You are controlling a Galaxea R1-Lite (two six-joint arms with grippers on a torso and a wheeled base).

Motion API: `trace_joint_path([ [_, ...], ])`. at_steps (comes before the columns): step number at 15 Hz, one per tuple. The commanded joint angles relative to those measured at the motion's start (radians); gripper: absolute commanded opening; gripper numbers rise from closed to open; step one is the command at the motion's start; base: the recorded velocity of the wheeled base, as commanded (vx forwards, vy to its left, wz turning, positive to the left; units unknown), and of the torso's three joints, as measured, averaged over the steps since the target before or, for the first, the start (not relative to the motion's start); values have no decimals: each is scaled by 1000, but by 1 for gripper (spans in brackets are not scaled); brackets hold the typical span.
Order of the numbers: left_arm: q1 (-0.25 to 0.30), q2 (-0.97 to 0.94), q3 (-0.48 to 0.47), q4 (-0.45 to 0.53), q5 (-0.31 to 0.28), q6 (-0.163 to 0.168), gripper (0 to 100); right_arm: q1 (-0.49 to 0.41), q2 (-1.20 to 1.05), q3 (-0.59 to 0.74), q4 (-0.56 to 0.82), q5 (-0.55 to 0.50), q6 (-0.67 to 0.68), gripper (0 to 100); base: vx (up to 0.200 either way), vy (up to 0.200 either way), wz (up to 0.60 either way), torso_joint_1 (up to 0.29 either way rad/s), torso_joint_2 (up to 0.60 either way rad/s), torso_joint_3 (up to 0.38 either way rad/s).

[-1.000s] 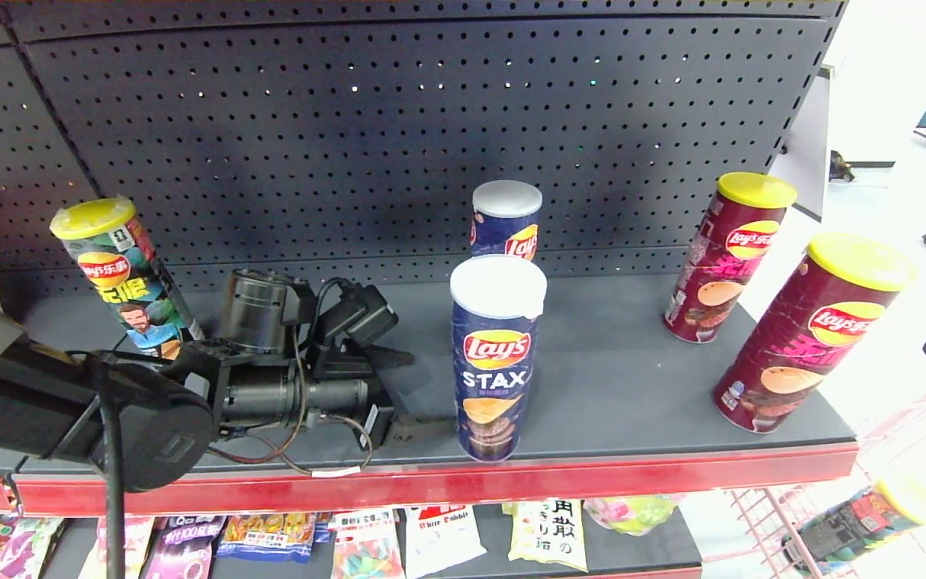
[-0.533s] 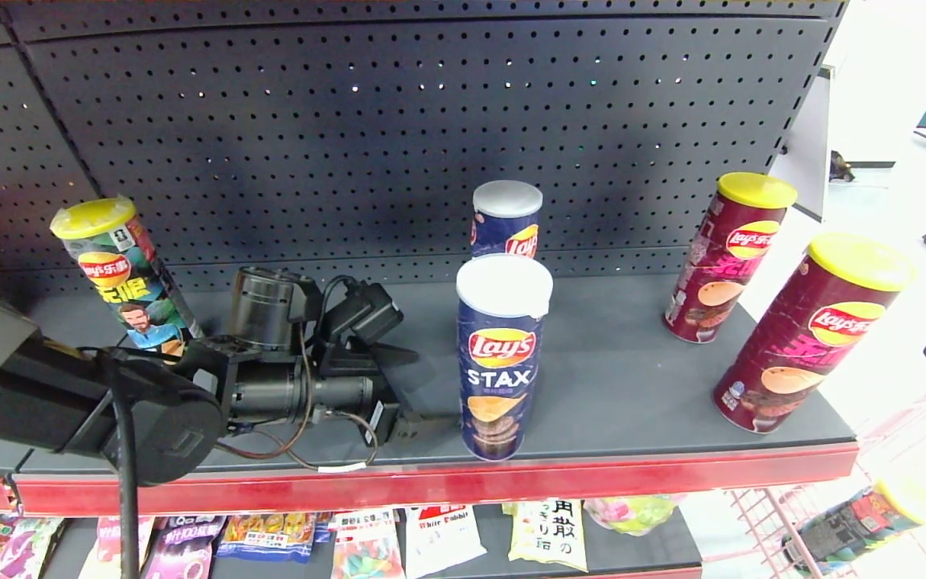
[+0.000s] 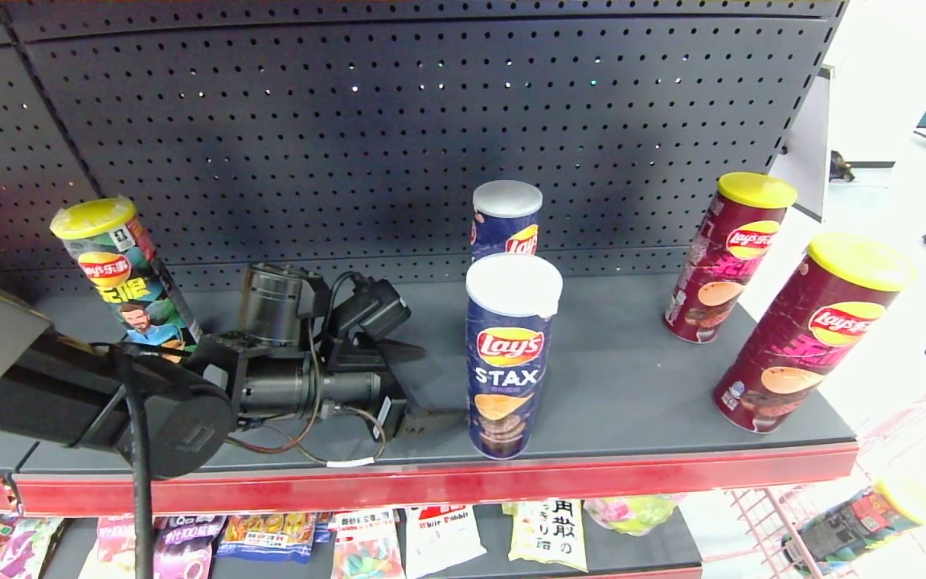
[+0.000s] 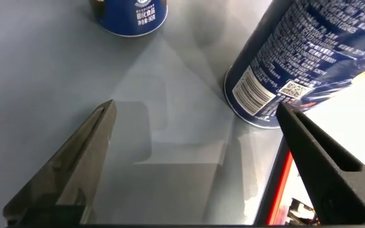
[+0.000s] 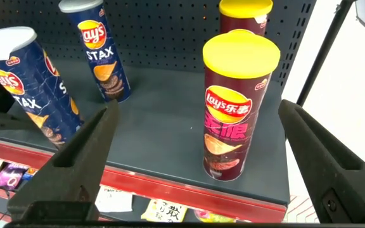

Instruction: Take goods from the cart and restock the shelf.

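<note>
- The front blue can (image 3: 509,354) stands upright at the centre of the frame, near the red front edge of the shelf (image 3: 632,378), with the rear blue can (image 3: 506,217) directly behind it.
- The left gripper (image 3: 419,386) lies low over the shelf just left of that can. Its jaws are spread and hold nothing, and I can't tell from the head view whether the lower finger grazes the can's base.
- To my eye the placing step is done and the can is let go. Next the left arm needs to draw straight back off the shelf without nudging the can towards the edge, then go to the cart (image 3: 760,515) at the lower right, where a dark can (image 3: 857,519) lies waiting.
- The left wrist view adds what the head view can't: bare shelf between the two fingers, with the front can's base off beside one fingertip rather than between them.
- The right gripper (image 5: 195,111) is spread wide and carries nothing. Its own view looks along the shelf at a maroon can (image 5: 239,107) with a yellow lid, well apart from the blue pair.
- Snack packets (image 3: 366,547) hang along the bottom of the head view.
</note>
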Motion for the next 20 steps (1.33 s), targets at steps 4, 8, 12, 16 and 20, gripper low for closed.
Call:
trace_joint_path([
  [4,-1,5,-7,-1,2,0,100,0,-9,3,1,1,0,100,0,0,0,0,0,0],
  [8,59,-141,113,1,32,-3,100,0,-9,31,1,6,-5,100,0,0,0,0,0,0],
  [12,240,-451,289,18,55,-1,100,-1,-30,84,1,1,-35,100,0,0,0,0,0,0],
  [16,472,-1063,383,443,269,-93,100,-69,-20,118,1,-126,-129,100,0,0,0,0,0,0],
  [20,480,-1356,449,679,413,-250,100,-96,-4,132,4,-221,-123,100,0,0,0,0,0,0],
])
